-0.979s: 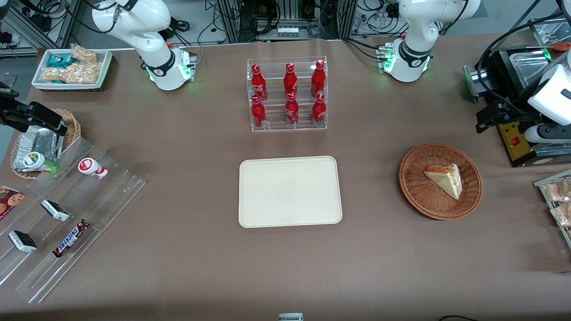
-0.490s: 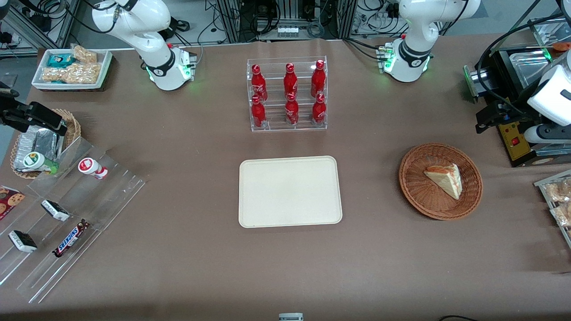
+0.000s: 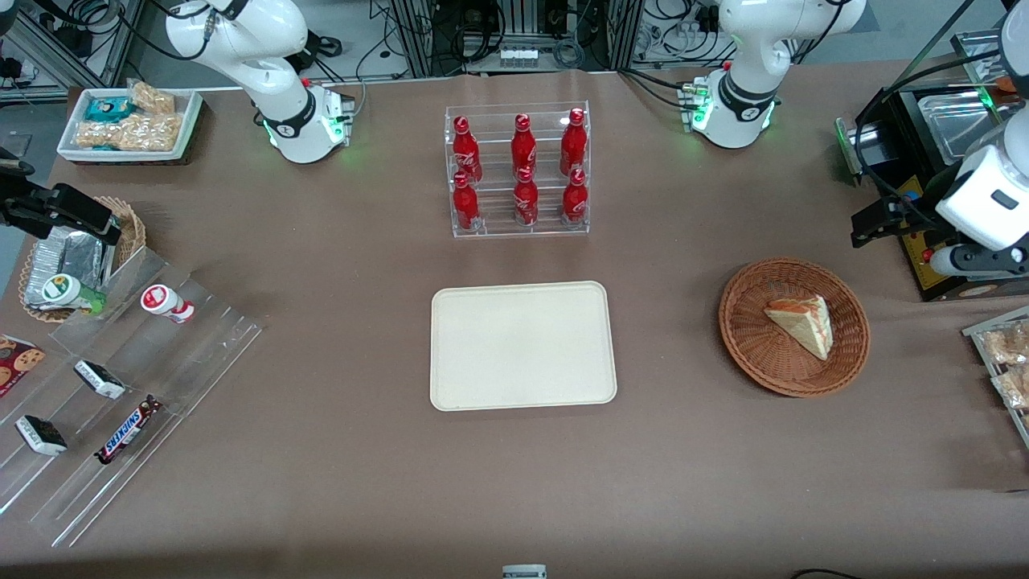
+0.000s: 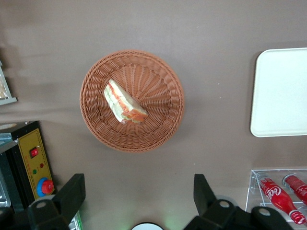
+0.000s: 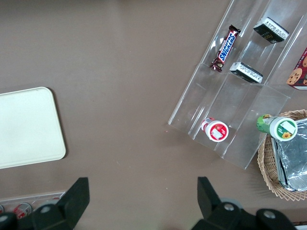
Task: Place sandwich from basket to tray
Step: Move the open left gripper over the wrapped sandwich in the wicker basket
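I am looking across the front view from the tray (image 3: 522,346) onward: it is lying flat with nothing on it, nearer the camera than the rack of red bottles (image 3: 519,170). Toward my working end of the table the basket (image 3: 756,354) is sitting well apart from the tray, and the sandwich (image 3: 801,323) is lying in it on its side, filling edge showing, a little off the basket's middle. My gripper (image 3: 872,227) is hanging high, farther from the camera than the basket and beside the black box with the yellow panel (image 3: 924,257); it is not over the sandwich, and it is carrying nothing.

From my wrist camera I am seeing both fingers (image 4: 72,194) spread wide apart, with the basket and the wedge between and ahead of them and bare table under the gap. So I am judging that I am in the approach, the first step: nothing is lifted.

The next move, I am thinking, calls for bringing my claw over the wedge, turning the wrist so the fingers are straddling the two flat bread faces, and coming down without catching the woven rim. A soft wedge is probably wanting a light squeeze.
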You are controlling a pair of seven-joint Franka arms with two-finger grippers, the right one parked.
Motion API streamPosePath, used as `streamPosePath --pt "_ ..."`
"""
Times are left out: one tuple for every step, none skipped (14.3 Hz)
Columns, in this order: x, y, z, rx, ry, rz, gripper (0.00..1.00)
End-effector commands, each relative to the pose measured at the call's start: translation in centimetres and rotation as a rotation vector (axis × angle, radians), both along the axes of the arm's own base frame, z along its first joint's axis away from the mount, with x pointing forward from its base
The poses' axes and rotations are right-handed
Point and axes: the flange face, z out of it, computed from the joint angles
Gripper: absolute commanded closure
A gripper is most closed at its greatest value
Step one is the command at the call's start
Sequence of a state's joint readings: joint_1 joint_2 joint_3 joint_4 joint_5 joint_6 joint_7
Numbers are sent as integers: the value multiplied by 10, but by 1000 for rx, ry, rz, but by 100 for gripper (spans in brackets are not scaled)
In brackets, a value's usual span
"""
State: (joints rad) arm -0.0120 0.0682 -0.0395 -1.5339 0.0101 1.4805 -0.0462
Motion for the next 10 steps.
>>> streamPosePath --pt "5 21 -27 11 28 38 0" --pt "6 22 -42 9 31 40 0" --pt "5 22 -59 10 36 41 0" --pt "4 23 -77 10 36 43 0" --pt "2 25 -94 10 39 46 0" --pt "1 31 -111 10 39 57 0" --pt "-1 39 -128 9 36 72 0" --pt "-4 42 -147 9 33 75 0" --pt "-9 51 -163 8 23 91 0" --pt "-13 59 -179 8 10 106 0"
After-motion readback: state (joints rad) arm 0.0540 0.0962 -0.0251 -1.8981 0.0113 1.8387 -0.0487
